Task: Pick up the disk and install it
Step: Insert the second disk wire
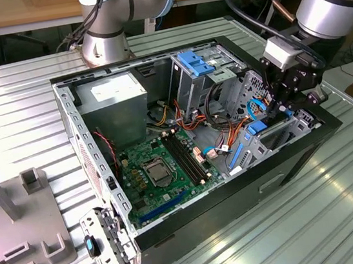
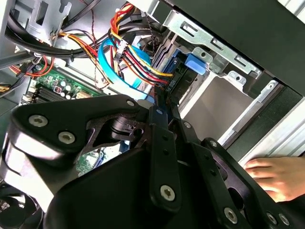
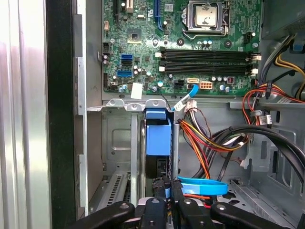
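Open computer case [image 1: 94, 149] on ribbed metal table [image 1: 16, 101], gripper [image 3: 167, 191] lowered into drive bay, jaws closed on the disk [image 3: 157, 136], standing on edge in bay below motherboard [image 3: 181, 43], a person's hand [image 2: 276, 176] resting nearby

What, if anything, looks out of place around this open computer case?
A person's hand lies beside the computer case. A hand there is the odd thing; nothing looks spilled or damaged.
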Available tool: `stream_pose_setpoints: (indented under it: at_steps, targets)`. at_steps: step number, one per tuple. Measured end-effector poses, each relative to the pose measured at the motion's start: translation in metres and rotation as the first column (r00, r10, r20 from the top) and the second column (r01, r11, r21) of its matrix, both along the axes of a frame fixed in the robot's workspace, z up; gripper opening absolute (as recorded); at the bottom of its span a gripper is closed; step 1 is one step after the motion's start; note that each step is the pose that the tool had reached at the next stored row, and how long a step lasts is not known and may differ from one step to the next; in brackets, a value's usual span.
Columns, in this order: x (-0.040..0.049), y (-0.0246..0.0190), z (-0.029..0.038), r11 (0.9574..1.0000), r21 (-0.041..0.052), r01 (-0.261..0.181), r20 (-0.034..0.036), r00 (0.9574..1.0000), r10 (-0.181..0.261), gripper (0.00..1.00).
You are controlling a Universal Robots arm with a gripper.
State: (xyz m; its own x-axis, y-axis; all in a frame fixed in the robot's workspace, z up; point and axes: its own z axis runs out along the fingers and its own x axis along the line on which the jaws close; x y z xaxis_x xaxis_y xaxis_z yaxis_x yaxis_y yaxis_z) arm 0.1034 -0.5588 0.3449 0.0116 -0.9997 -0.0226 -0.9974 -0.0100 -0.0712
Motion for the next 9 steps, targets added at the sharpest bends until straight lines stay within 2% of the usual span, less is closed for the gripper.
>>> stream_pose_setpoints:
  at_steps: [9]
  targets:
    - [0.0000, 0.0000, -0.0042, 1.0000, 0.0025, 0.000, 0.0000, 1.0000, 0.000, 0.16]
